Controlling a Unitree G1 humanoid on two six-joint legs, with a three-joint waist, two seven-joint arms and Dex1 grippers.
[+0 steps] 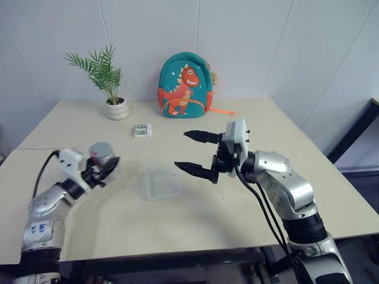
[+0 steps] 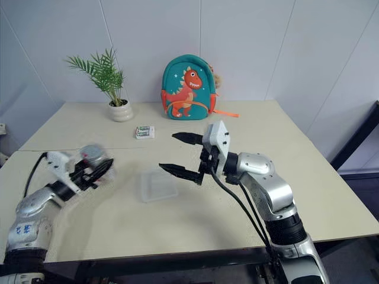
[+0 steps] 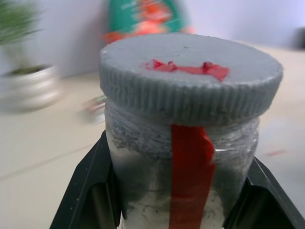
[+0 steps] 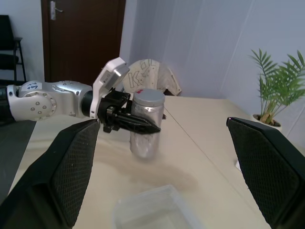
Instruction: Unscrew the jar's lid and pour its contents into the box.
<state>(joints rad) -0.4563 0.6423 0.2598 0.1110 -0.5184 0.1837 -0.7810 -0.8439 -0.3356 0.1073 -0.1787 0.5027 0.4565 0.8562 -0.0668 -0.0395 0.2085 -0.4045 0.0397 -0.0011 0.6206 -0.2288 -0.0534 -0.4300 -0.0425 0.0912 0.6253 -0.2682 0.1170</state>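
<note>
While its two black fingers stand spread wide and hold nothing, the right gripper [image 1: 190,153] hangs above and to the right of the shallow square box of clear frosted plastic [image 1: 160,183]. Left of that box, the left gripper [image 4: 136,125] is clamped around the small clear cylindrical jar [image 4: 144,134], held upright, its ribbed grey screw lid [image 3: 190,74] in place with red tape.

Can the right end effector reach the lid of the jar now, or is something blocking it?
Probably yes. The right end effector is open and faces the lid, which sits exposed above the left end effector gripping the jar; open air lies between.
</note>
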